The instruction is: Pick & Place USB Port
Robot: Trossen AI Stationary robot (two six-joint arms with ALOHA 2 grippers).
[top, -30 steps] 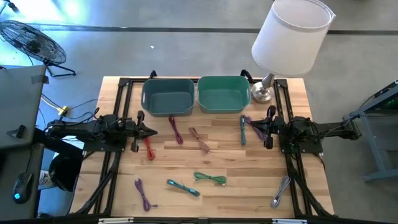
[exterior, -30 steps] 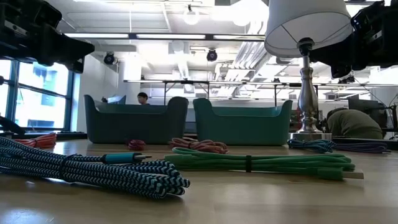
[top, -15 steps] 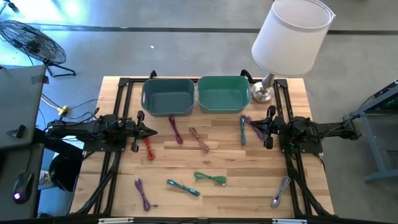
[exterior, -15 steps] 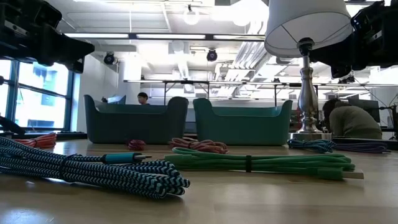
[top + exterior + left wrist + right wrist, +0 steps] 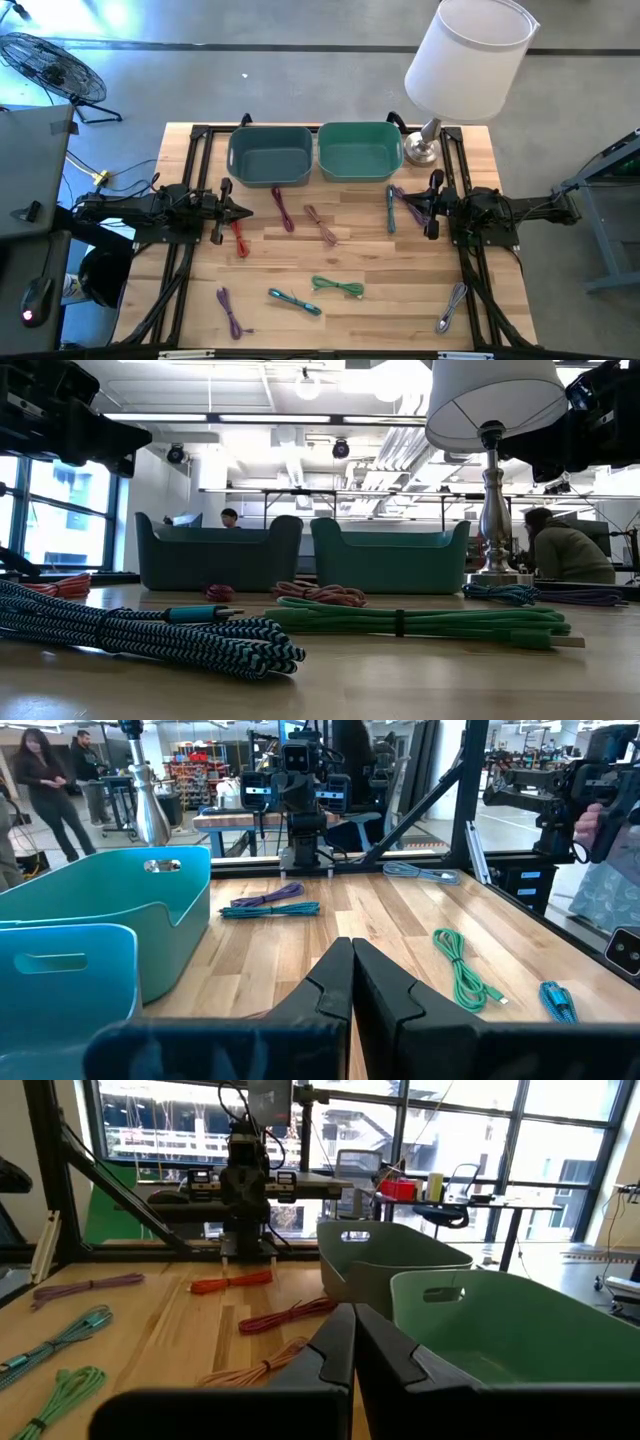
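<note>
Left hand [image 5: 240,210] hovers clenched and empty at the desk's [image 5: 380,270] left side, just above the red cable [image 5: 240,238]. Right hand [image 5: 418,206], likewise clenched and empty, sits at the right side beside the teal cable [image 5: 390,210] and purple cable [image 5: 406,203]. Maroon [image 5: 283,209], pink [image 5: 320,224], green [image 5: 337,287], striped teal [image 5: 294,301], violet [image 5: 229,311] and grey [image 5: 451,307] cables lie spread across the desk. Blue bin [image 5: 269,155] and green bin [image 5: 360,150] stand side by side at the far edge, next to a lamp [image 5: 467,60].
</note>
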